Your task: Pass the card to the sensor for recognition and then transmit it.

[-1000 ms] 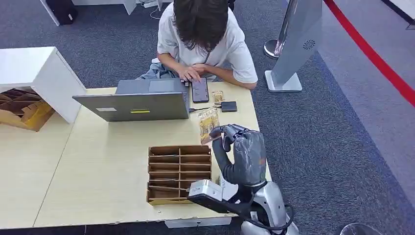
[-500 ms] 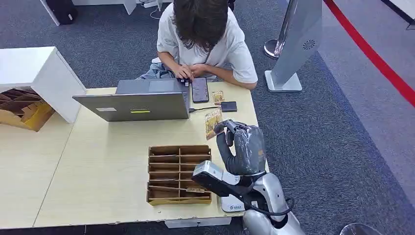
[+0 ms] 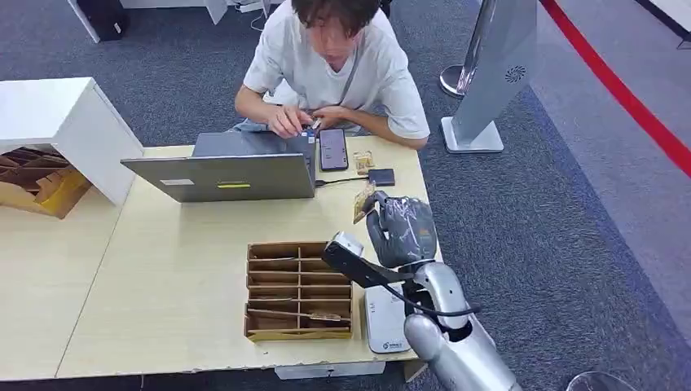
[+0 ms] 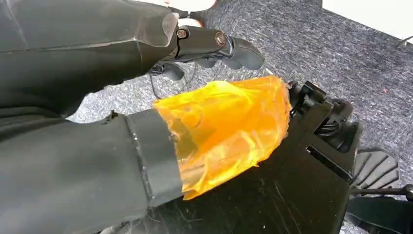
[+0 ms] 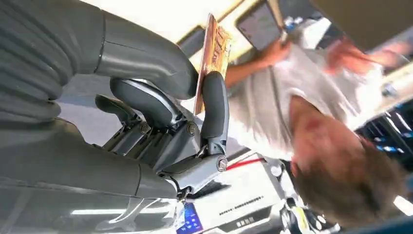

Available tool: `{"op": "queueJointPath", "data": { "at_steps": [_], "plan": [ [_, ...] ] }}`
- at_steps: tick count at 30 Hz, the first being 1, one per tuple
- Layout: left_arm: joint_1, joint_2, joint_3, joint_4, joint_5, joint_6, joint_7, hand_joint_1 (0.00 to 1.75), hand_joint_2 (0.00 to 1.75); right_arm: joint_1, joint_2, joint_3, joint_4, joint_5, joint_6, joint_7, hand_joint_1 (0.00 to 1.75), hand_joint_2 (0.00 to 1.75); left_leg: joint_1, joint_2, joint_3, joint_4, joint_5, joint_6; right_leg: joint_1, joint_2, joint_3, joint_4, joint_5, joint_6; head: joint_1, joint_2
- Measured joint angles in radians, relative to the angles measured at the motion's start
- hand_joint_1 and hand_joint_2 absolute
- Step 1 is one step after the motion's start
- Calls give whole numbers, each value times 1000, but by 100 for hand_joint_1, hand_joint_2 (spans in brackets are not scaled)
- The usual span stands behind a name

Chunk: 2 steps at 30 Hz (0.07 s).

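Note:
My right hand [image 3: 401,230] hovers over the table's right side, beyond the white sensor [image 3: 385,319] that lies flat near the front edge. It pinches an orange-brown card [image 3: 363,204] between thumb and a finger, upright and on edge toward the person. In the right wrist view the card [image 5: 215,51] sticks up from that pinch of my right hand [image 5: 160,109]. My left hand [image 4: 97,58] hangs over grey carpet with its orange-wrapped thumb [image 4: 224,129] apart from the dark fingers [image 4: 219,46] and nothing in it.
A brown cardboard sorter [image 3: 299,289] with several slots sits left of the sensor. A laptop [image 3: 228,167], a phone [image 3: 332,149], a small black box [image 3: 380,177] and a small card [image 3: 363,160] lie at the far edge, where a person [image 3: 330,61] sits. White cabinet [image 3: 57,122] at left.
My right hand has carried the card away from me toward the person and turned it more edge-on, uncovering the sensor. The person has lifted their head.

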Motion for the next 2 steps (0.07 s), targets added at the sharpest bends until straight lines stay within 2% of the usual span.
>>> {"op": "queueJointPath", "data": {
  "at_steps": [2],
  "plan": [
    [-2,-1,0,0,-2,-2,5,0,0,-14,5,-1,35,0,7,4,175,175,0,0,0,0,0,0,0,0,0,0,0,0,0,0]
  ]
}}
